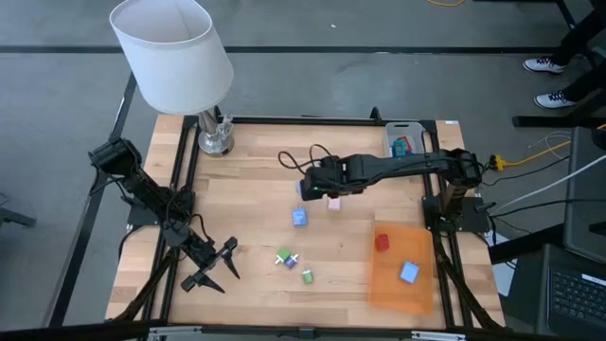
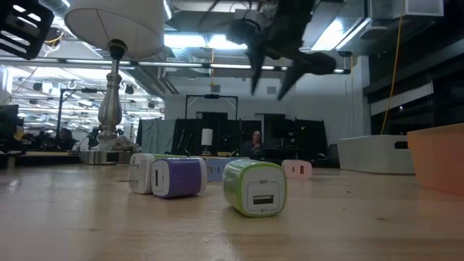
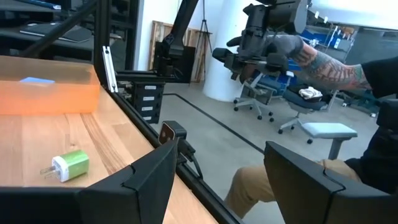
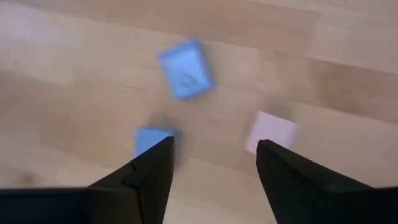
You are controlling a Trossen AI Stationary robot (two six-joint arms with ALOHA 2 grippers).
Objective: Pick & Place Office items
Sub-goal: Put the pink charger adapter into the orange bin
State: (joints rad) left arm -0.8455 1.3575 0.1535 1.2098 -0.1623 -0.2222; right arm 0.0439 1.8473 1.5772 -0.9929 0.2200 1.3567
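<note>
While the right gripper (image 1: 312,192) hovers above two blue pieces (image 4: 185,69) and a pink piece (image 4: 271,132), its fingers (image 4: 149,171) gape empty. Left gripper (image 1: 216,266) waits open, empty.

no readable text anywhere, the green-and-white plug-shaped charger block (image 2: 254,188) shows only a face with a USB slot and tiny illegible markings, the purple-and-white charger block (image 2: 177,177) beside it unmarked, faint dark squiggle on the blue square piece (image 4: 185,68) illegible
</note>
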